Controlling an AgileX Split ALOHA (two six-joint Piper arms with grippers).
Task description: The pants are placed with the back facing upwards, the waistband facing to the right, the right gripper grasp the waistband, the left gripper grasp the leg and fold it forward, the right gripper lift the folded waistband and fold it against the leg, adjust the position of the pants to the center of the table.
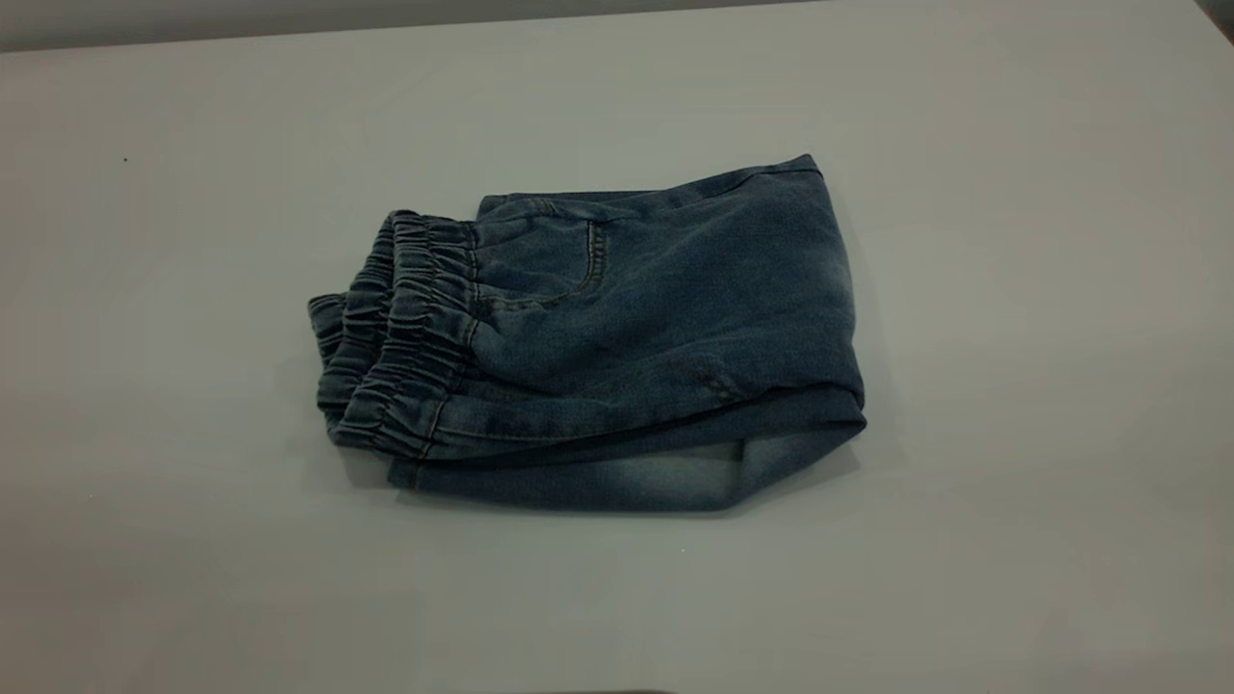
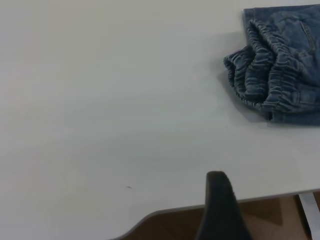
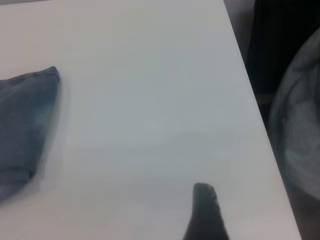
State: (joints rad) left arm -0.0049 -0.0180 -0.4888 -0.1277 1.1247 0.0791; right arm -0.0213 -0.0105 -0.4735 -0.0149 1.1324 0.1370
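The pants lie folded into a compact bundle near the middle of the white table. Their gathered waistband faces left in the exterior view, stacked in ruffled layers, with a front pocket seam beside it. A paler layer of leg fabric sticks out under the near edge. Neither arm shows in the exterior view. My left gripper shows only as a dark tip near the table's edge, well clear of the waistband. My right gripper is likewise a dark tip, far from the pants.
The table's edge runs close to the left gripper, with brown floor and a metal leg beyond it. Past the table's edge in the right wrist view stand a dark area and a grey rounded object.
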